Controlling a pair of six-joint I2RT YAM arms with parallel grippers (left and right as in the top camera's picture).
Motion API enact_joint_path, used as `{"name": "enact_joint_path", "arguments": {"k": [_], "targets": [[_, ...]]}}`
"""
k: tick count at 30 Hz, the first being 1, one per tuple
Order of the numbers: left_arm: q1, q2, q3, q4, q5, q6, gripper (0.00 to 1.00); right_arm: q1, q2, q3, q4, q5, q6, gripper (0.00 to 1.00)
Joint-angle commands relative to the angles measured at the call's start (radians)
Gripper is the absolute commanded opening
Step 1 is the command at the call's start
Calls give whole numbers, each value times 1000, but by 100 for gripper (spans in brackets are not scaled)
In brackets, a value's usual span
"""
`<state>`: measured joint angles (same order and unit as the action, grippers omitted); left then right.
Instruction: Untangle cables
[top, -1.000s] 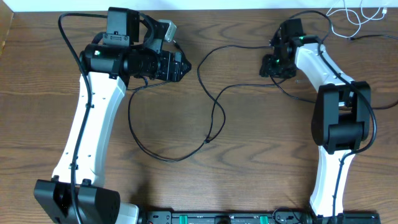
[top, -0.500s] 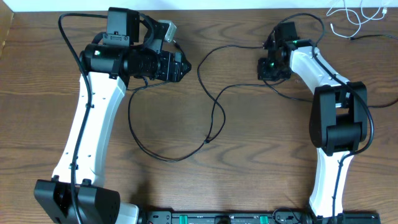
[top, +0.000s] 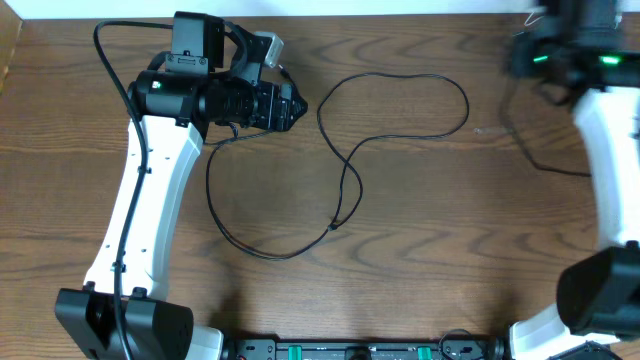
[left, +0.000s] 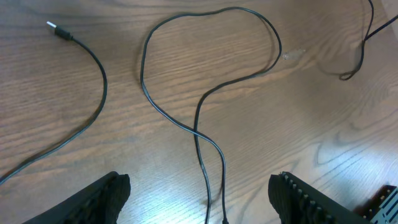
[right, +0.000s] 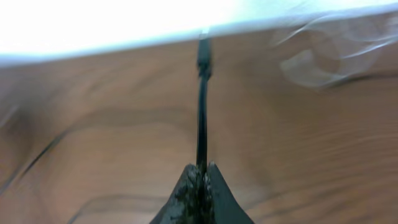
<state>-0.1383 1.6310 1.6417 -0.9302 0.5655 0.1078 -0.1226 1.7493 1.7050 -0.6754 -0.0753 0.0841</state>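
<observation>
**Tabletop** (top: 450, 250): brown wood grain.

**Left arm** (top: 150, 190): white links with black joints. It rises from the 7 o'clock corner toward 11 o'clock.

**Left claw** (top: 290, 107): points toward 3 o'clock, at 10 o'clock from the cable loop. In the left wrist view its black fingertips (left: 112, 193) are spread wide and grip nothing. The tabletop and cable lie below the gap.

**Black cable** (top: 345, 168): thin, lying loose at the tabletop's centre.
- A plug (left: 54, 27) lies free at one end, near the left claw.
- From the plug the cable sweeps in a wide arc toward 6 o'clock.
- The arc reaches a small dark point where two strands meet.
- Above that point the strands cross once and open into a large loop toward 1 o'clock.

**Black strand** (left: 361, 59): at 3 o'clock from the loop and apart from it, curving toward the right arm. I cannot tell whether it joins the black cable.

**Right arm** (top: 610, 130): white, along the 3 o'clock edge. Its head is motion-blurred at the 1 o'clock corner.

**Right claw** (right: 200, 171): tips pressed together, pinching a held cable (right: 202, 112). This cable is thin and black. It runs straight toward 12 o'clock to a small plug near the tabletop's far edge.

**White cable** (right: 301, 64): a pale blurred tangle on the wood, at 2 o'clock from the held cable. It is too smeared to show detail.
</observation>
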Motion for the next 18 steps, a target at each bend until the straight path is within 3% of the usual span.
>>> {"name": "enact_joint_path", "arguments": {"k": [1, 6, 14, 18], "targets": [[2, 3, 25, 5, -10, -2, 76, -127, 19, 2, 87, 245, 9, 1], [2, 3, 25, 16, -9, -2, 76, -317, 63, 58, 273, 291, 133, 1], [2, 5, 25, 31, -10, -5, 76, -362, 411, 571, -28, 312, 83, 1], [2, 6, 25, 31, -10, -5, 76, -387, 552, 649, -105, 338, 119, 1]]}}
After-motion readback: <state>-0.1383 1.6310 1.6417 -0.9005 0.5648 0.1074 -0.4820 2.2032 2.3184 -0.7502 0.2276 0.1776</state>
